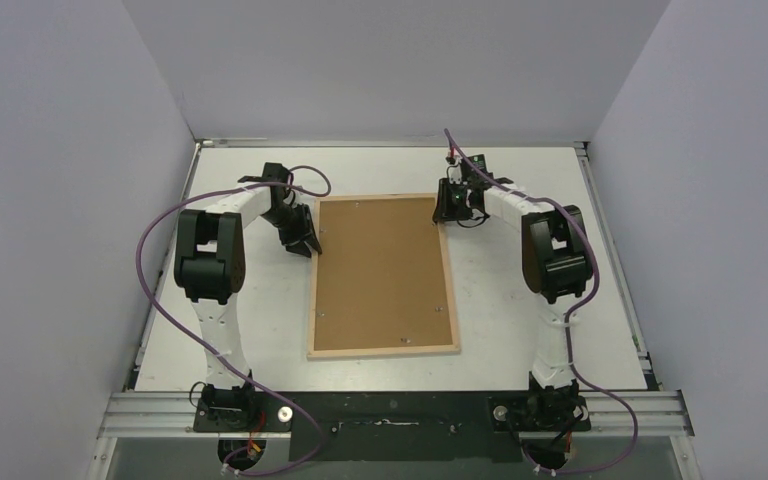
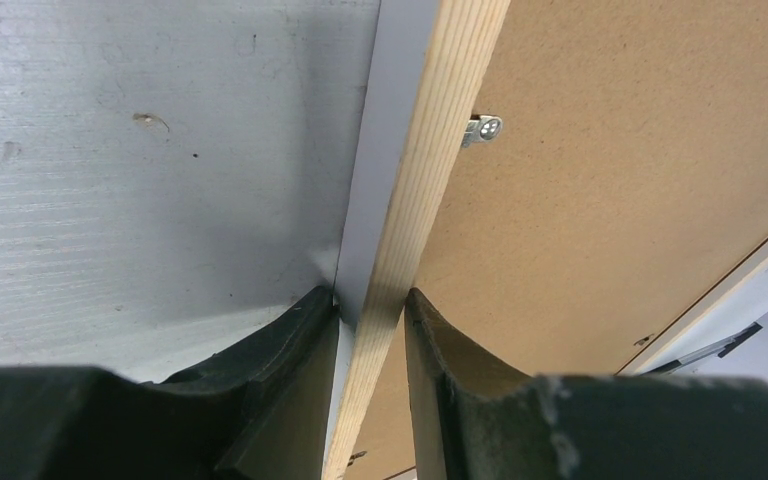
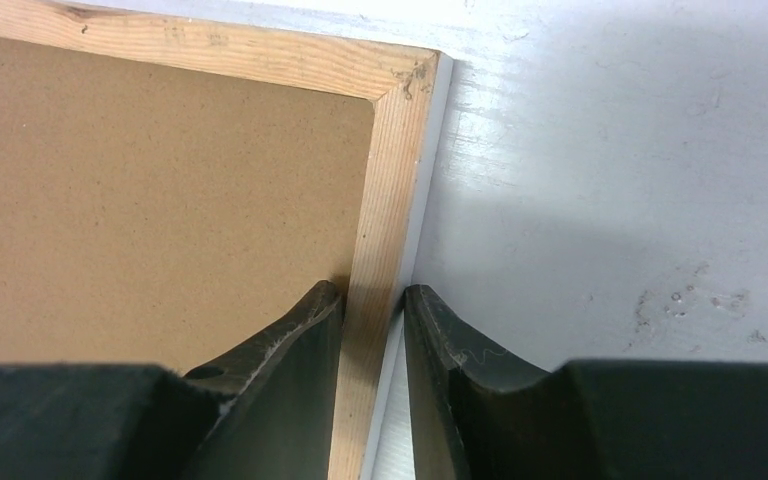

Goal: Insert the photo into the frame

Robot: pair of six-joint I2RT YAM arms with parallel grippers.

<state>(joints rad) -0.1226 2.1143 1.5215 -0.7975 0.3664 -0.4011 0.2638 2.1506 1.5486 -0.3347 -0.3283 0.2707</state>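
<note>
Your left gripper [image 2: 372, 300] is clenched on the frame [image 2: 430, 170], one dark finger on each side of the pale wooden rim along its left side. Your right gripper [image 3: 372, 295] pinches the rim of the frame's right side just short of its far corner. The frame lies back-up and flat on the table [image 1: 520, 300], with the brown hardboard back [image 1: 380, 270] seated inside the rim and a small metal clip [image 2: 482, 128] at its edge. The photo shows in no view. It may lie under the hardboard back, but you cannot confirm that from here. If it does, loading looks nearly done. What seems left is securing the back and turning the frame over to check.
</note>
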